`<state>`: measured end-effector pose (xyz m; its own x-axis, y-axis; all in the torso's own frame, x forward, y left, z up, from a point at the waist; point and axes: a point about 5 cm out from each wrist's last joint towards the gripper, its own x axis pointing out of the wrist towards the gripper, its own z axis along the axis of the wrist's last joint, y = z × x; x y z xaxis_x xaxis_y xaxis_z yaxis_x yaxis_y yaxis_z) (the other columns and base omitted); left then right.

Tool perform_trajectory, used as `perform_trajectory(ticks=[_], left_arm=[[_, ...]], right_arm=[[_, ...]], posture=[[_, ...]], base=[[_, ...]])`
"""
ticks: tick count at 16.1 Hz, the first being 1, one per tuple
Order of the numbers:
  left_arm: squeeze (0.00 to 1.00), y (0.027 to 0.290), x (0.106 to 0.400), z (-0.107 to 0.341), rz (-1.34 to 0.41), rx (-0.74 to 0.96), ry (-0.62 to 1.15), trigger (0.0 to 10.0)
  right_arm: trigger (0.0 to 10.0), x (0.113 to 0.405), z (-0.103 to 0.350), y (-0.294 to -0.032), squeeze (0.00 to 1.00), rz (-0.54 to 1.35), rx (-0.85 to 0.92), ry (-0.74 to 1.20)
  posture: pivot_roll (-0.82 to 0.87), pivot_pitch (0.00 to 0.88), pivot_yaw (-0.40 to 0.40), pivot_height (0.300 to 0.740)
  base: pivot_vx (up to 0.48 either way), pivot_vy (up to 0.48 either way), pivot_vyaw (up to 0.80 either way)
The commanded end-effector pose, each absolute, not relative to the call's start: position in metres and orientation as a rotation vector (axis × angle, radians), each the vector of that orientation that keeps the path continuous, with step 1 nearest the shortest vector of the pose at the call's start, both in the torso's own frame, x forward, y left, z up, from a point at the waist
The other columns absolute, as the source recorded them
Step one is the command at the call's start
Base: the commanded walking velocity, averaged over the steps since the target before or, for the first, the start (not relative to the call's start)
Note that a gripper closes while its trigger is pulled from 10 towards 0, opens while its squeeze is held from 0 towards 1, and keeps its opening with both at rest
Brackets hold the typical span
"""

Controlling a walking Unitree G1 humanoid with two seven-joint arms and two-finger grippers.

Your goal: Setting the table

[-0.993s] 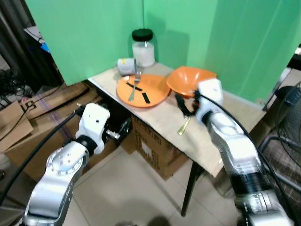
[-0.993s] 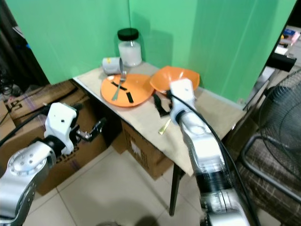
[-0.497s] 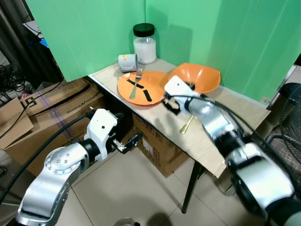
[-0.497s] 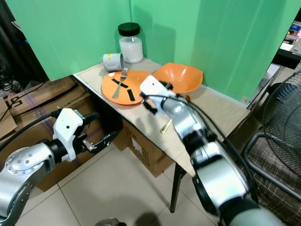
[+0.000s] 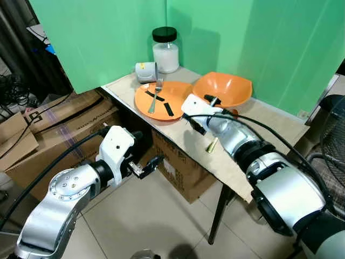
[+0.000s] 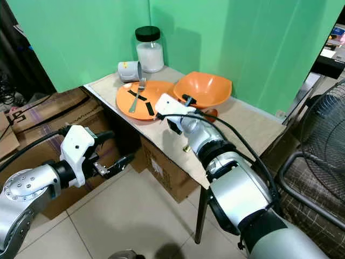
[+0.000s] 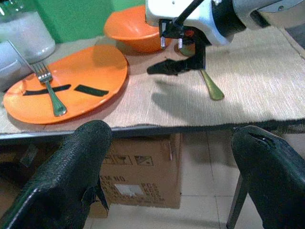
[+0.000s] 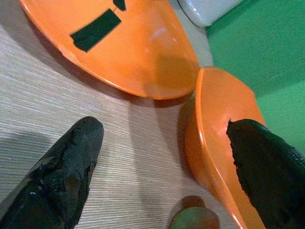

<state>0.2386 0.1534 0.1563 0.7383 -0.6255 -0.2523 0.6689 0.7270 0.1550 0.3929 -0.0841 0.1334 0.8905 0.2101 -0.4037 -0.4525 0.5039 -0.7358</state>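
Trouble likely comes from the right claw (image 7: 177, 67), fingers spread and empty over the desk (image 5: 253, 135): its outer finger could nudge the bowl (image 5: 222, 89) or seemingly the spoon (image 5: 212, 144); left claw (image 5: 148, 165) gapes idle.

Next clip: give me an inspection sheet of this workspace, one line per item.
Surface: small table with beige woven mat.
Job's things: orange plate carrying a fork and two black strips; orange bowl beside it; gold spoon on the mat.
Clutter: tipped white cup; black-lidded jar.
Grippers: right end effector open, above the mat between plate and spoon, empty; left end effector open, off the table's front edge, empty.
Cables: black cables along both arms.
Surroundings: green backdrop, cardboard boxes, tiled floor.
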Motion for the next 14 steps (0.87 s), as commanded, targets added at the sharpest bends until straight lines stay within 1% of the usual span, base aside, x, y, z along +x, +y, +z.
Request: perform_trajectory(ticks=[1,2,3,4,5,8,11,12,14], left_arm=[[0.00,0.155,0.235,0.159,-0.722,0.267,0.191,10.0],[0.00,0.156,0.234,0.159,-0.722,0.273,0.195,10.0],[0.00,0.157,0.233,0.160,-0.720,0.278,0.197,10.0],[0.00,0.159,0.230,0.162,-0.716,0.287,0.204,10.0],[0.00,0.160,0.229,0.163,-0.716,0.293,0.212,10.0],[0.00,0.160,0.226,0.167,-0.702,0.296,0.213,10.0],[0.00,0.160,0.219,0.167,-0.691,0.290,0.226,10.0],[0.00,0.161,0.218,0.167,-0.690,0.292,0.232,10.0],[0.00,0.161,0.216,0.168,-0.687,0.294,0.237,10.0]], right_arm=[[5.8,0.397,0.144,-0.079,0.00,0.373,-1.017,0.227],[5.4,0.398,0.146,-0.078,0.00,0.354,-1.025,0.215],[4.7,0.398,0.148,-0.077,0.00,0.344,-1.029,0.201],[9.6,0.400,0.153,-0.073,0.00,0.320,-1.032,0.173],[10.0,0.400,0.155,-0.071,0.00,0.308,-1.041,0.160],[10.0,0.400,0.154,-0.073,0.00,0.290,-1.063,0.174],[10.0,0.399,0.149,-0.077,0.00,0.278,-1.073,0.196],[8.2,0.399,0.147,-0.078,0.00,0.277,-1.071,0.205],[0.7,0.398,0.147,-0.076,0.00,0.292,-1.067,0.205]], posture=[[0.16,0.000,0.077,0.740],[0.16,0.000,0.077,0.740],[0.17,0.000,0.075,0.740],[0.19,0.000,0.077,0.740],[0.20,0.000,0.074,0.740],[0.22,0.000,0.048,0.740],[0.23,0.000,0.041,0.740],[0.23,0.000,0.037,0.740],[0.23,0.000,0.032,0.740]], base=[[0.000,0.000,0.00],[0.000,0.000,0.00],[0.000,0.000,0.00],[0.000,0.000,0.00],[0.000,0.000,0.00],[0.000,0.000,0.00],[0.000,0.000,0.00],[0.000,0.000,0.00],[0.000,0.000,0.00]])
